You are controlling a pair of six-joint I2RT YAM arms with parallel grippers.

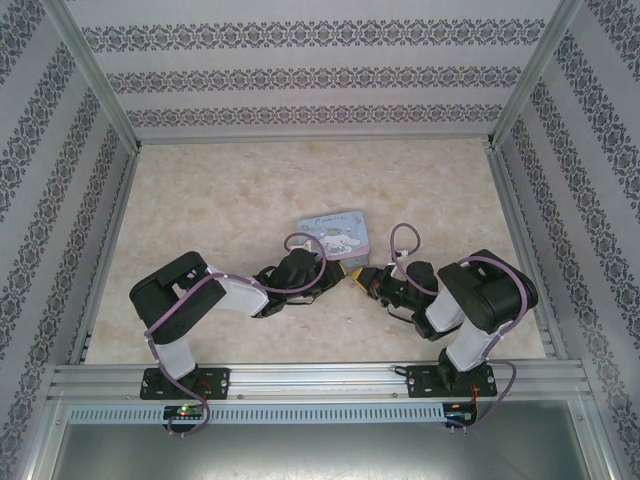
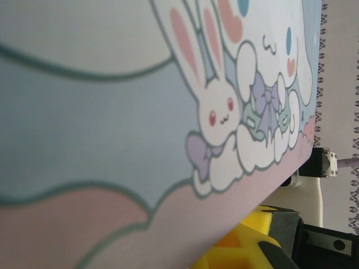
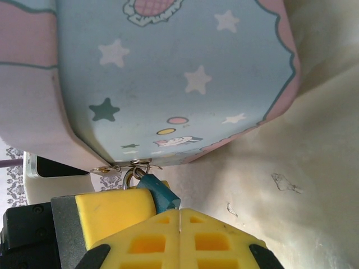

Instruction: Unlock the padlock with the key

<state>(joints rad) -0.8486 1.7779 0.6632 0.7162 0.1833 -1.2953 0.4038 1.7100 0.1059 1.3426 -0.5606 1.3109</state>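
The padlock is tiny and dark teal. In the R wrist view it hangs tilted from a little metal ring at the low edge of the tin box, right where the two arms meet. The right gripper is just under it. Its two yellow fingers are pressed flat together w/ only a thin line between them, and the lock's low corner sits right at their top. I can't tell if sth thin is pinched in there. A yellow pad of the left gripper is just beside the lock, on its left. From the top, the left gripper and the right gripper come nose to nose at the near edge of the tin box, approx. in the middle of the table. The tin is soft blue and pink, w/ stars on its side and a cartoon bunny and puppy on the lid. In the L wrist view the tin is very close and blurry, w/ a bit of yellow pad poking out below it. I can't tell if the L fingers are apart or closed, or if they pinch anything.
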